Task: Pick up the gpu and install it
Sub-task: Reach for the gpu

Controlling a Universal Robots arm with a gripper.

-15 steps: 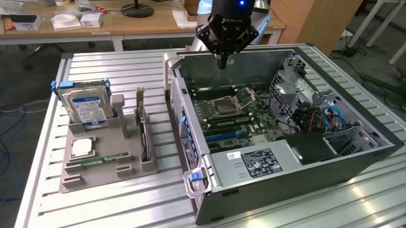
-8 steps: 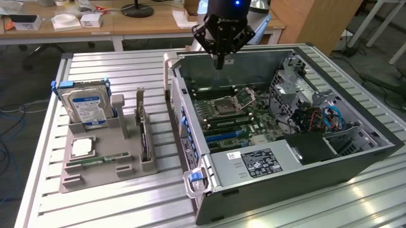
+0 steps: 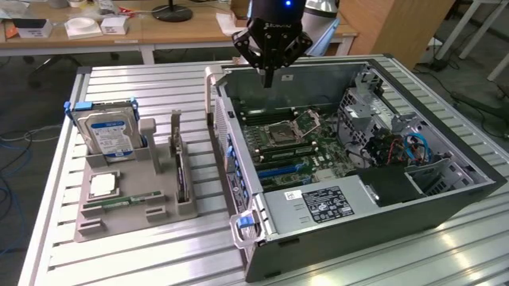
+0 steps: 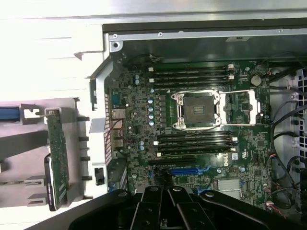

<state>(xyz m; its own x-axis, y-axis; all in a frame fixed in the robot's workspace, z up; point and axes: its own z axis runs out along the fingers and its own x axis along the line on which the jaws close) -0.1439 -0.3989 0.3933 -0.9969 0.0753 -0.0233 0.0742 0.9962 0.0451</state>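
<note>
The gpu (image 3: pixel 180 159) stands on its edge in a slot of the grey holder (image 3: pixel 131 223) at the exterior view's left, its silvery bracket end pointing away. In the wrist view the gpu (image 4: pixel 56 160) shows as a narrow green-edged board beside the case wall. My gripper (image 3: pixel 268 78) hangs shut and holds nothing, high over the far end of the open computer case (image 3: pixel 445 202), well off from the gpu. The wrist view looks past my gripper (image 4: pixel 165 191) down onto the motherboard (image 4: pixel 139 124) with its blue card slot (image 4: pixel 184 170).
The holder also carries a silver hard drive with a blue label (image 3: pixel 109 134), a processor chip (image 3: pixel 104 185) and a small green memory stick (image 3: pixel 123 201). The case's raised side wall (image 3: pixel 226 149) stands between holder and motherboard. A wooden desk (image 3: pixel 167 30) lies behind the slatted metal table (image 3: pixel 135 83).
</note>
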